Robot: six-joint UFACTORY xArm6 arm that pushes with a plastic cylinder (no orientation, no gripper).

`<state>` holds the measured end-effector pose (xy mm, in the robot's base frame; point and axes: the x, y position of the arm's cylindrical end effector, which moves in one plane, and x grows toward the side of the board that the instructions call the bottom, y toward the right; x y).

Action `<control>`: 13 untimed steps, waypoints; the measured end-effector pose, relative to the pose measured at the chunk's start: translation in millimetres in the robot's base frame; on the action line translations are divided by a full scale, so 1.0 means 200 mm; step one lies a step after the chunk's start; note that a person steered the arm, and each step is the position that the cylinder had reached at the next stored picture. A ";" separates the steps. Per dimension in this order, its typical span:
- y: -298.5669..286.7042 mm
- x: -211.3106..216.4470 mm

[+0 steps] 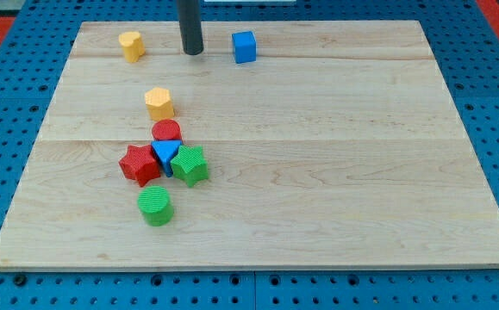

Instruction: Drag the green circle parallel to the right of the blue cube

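Note:
The green circle [155, 207] stands near the view's bottom left, just below a cluster of blocks. The blue cube [244, 46] sits near the view's top, right of centre-left. My tip [193, 51] rests on the board at the view's top, a short way left of the blue cube and far above the green circle. It touches no block.
A yellow block [131, 45] sits left of my tip. A yellow hexagon [159, 103] lies below it. A red circle [166, 132], red star [139, 164], blue triangle [165, 154] and green star [190, 164] cluster together above the green circle. The wooden board [318, 172] lies on a blue pegboard.

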<state>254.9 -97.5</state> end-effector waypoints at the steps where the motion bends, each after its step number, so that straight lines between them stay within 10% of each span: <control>1: -0.02 -0.04; 8: -0.10 0.39; 9: -0.46 0.40; 13: -0.19 1.47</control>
<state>548.8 -134.8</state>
